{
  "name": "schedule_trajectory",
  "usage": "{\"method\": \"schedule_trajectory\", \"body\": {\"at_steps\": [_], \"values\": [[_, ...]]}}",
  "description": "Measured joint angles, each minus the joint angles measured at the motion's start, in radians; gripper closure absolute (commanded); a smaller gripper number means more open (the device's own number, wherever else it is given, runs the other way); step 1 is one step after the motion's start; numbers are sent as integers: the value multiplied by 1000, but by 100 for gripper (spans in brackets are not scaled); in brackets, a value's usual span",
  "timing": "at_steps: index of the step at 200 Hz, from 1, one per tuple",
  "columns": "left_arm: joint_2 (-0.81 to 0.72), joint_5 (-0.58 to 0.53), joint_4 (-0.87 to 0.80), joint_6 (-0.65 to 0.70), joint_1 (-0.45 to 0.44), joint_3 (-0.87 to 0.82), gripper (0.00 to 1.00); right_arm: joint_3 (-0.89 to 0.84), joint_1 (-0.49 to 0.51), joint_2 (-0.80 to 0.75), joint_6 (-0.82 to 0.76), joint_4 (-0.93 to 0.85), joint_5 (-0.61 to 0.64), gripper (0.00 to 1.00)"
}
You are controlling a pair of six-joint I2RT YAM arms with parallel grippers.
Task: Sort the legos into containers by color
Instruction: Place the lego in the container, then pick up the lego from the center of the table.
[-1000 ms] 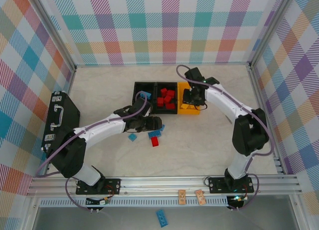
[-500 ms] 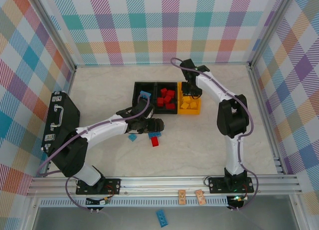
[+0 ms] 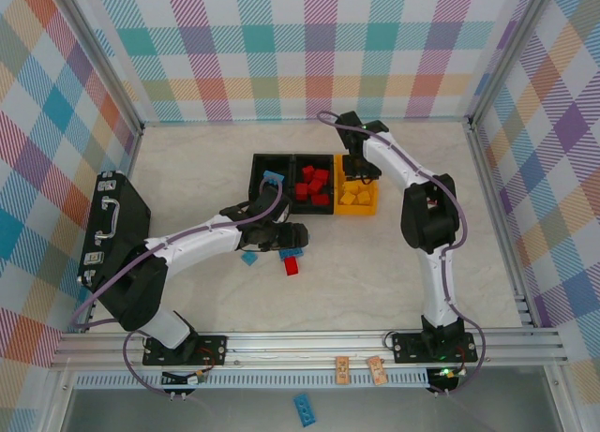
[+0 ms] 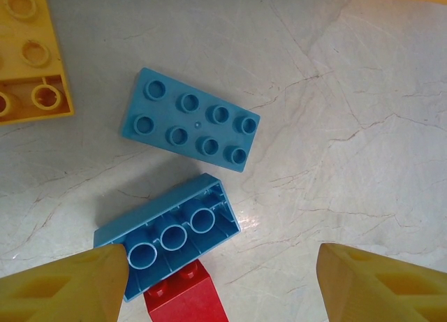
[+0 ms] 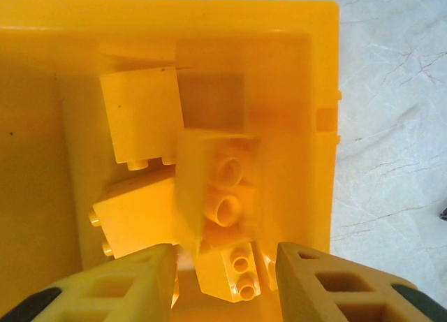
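Over the yellow-orange plastic bin [image 3: 359, 210] hangs the right gripper [image 5: 223, 283], fingers spread, nothing btwn them; yellow studded bricks [image 5: 143, 123] lie piled in it. Just left of that bin sits the black plastic bin w/ red bricks [image 3: 323, 159], one further left the black plastic bin w/ a blue brick [image 3: 262, 166]. On that bin's near side, to its left, the left gripper [image 4: 223, 287] is open above loose pcs: flat blue brick [image 4: 190, 119], upturned blue brick [image 4: 167, 242], red brick [image 4: 185, 301] against it, a yellow brick [image 4: 24, 56]. Step looks like blue pickup. Next prob: close on the upturned blue brick w/o dragging the red one.
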Motion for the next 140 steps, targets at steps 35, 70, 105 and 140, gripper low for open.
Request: {"method": "schedule_trajectory", "body": {"at_steps": [35,70,105,140], "values": [[0,-11,-3,0,-3,1,29,3,0,-2,0,-6,-1,54],[-27,-50,-19,-3,-5,-2,29,-114,6,-129,1,43,-34,54],[-126,-117,-79,-13,-5,-12,29,-357,24,-414,13,158,-148,54],[-161,-201,-203,-7,-5,-12,29,-621,39,-631,34,308,-335,51]]}}
